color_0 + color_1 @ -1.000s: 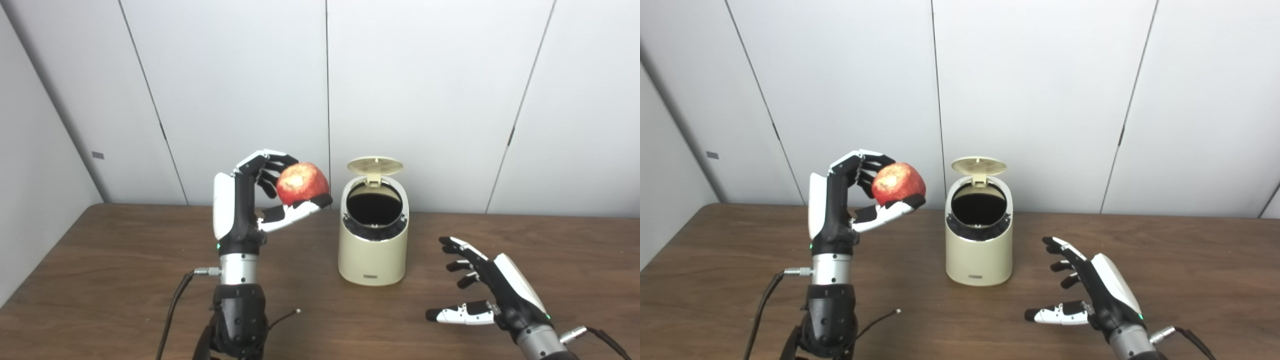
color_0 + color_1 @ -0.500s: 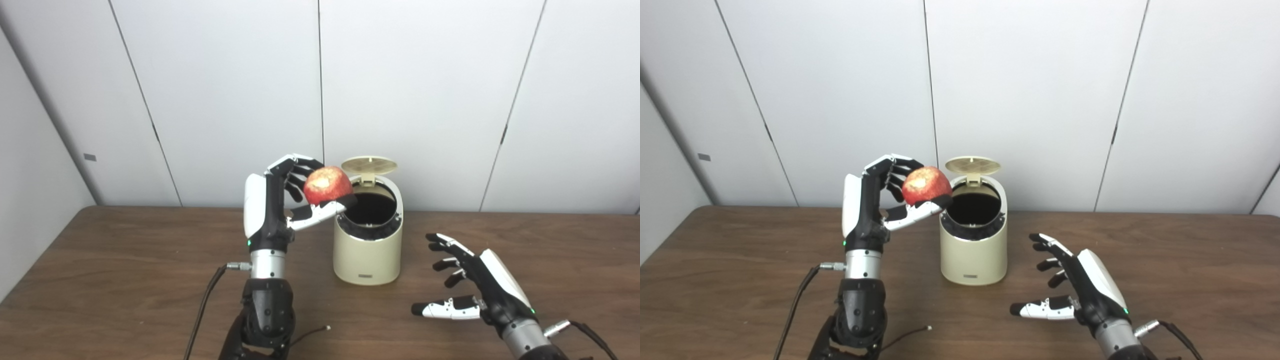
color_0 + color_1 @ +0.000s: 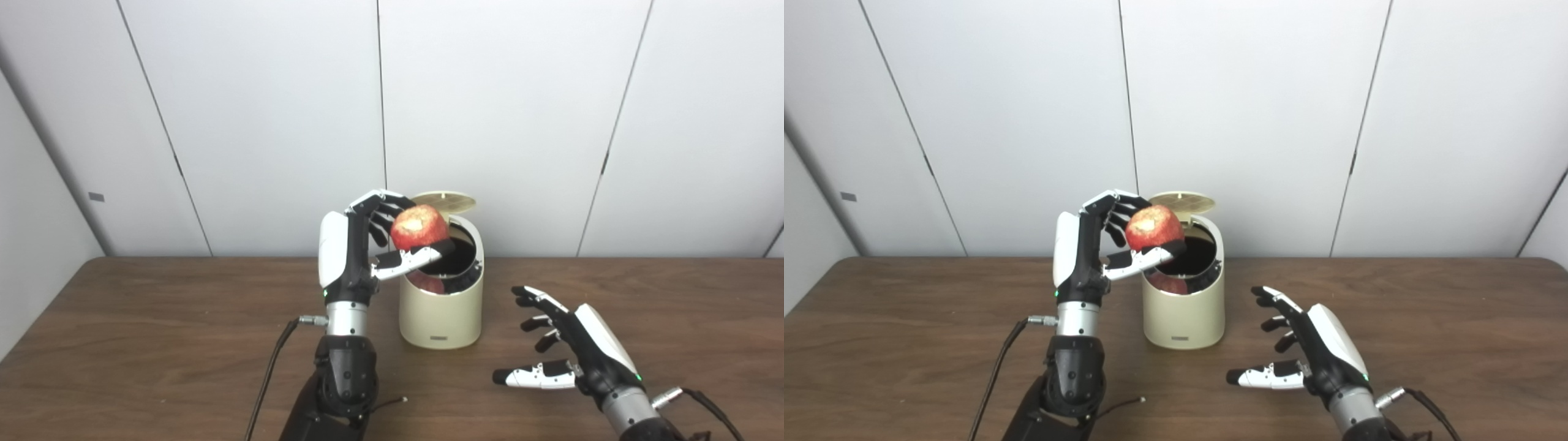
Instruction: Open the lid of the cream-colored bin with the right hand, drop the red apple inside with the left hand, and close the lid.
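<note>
The cream-colored bin (image 3: 441,315) stands on the brown table with its round lid (image 3: 445,202) tipped up and back, its dark mouth open. My left hand (image 3: 367,245) is raised upright and shut on the red apple (image 3: 419,228), which it holds above the left front part of the bin's mouth. A reddish reflection shows on the bin's inner rim below it. My right hand (image 3: 572,361) is open and empty, low over the table to the right of the bin. In the right eye view the apple (image 3: 1153,228) and the bin (image 3: 1183,312) stand the same way.
The brown wooden table (image 3: 153,343) runs wide to both sides. White wall panels (image 3: 490,110) stand close behind the bin. Thin black cables trail from both wrists across the table's front (image 3: 269,373).
My left hand has carried the apple to the right, from beside the bin to above its mouth. The right hand has stayed open and nearly still. The camera has turned a little.
</note>
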